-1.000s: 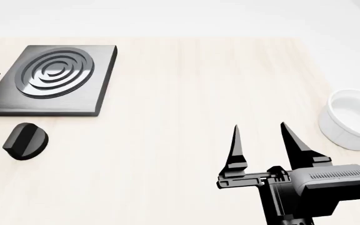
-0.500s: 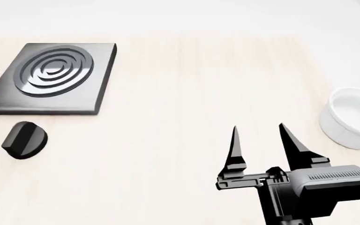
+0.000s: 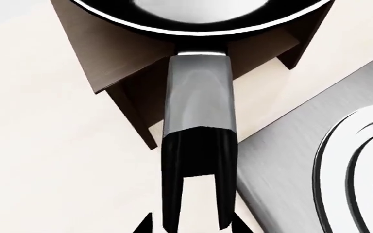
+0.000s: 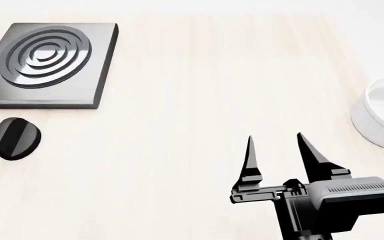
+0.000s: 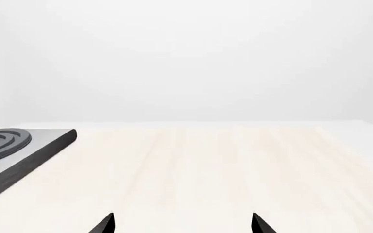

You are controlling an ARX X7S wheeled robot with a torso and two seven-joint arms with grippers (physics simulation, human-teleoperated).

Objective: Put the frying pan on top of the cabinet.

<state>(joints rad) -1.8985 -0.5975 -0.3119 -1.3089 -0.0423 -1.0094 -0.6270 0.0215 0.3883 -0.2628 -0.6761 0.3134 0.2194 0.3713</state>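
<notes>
Nearest, left gripper (image 3: pixel 190 225) clamped on the frying pan (image 3: pixel 198 111) handle's dark end. Rigid, bowl-heavy, probably glossy-slick; best held firmly near the end. At twelve o'clock, pan bowl over the cabinet (image 3: pixel 118 63). Right gripper (image 4: pixel 279 152) spread wide, empty.

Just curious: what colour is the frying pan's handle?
Grey, black toward the end; clearest in the left wrist view: frying pan's handle.

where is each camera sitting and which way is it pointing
Head view: from the robot's head, looking down on the table; the open right gripper shows.
Left wrist view: near the left gripper, looking along the frying pan handle to the cabinet; fingertips barely show.
Right wrist view: low over the table, facing a blank wall.
All three show the burner plate.
</notes>
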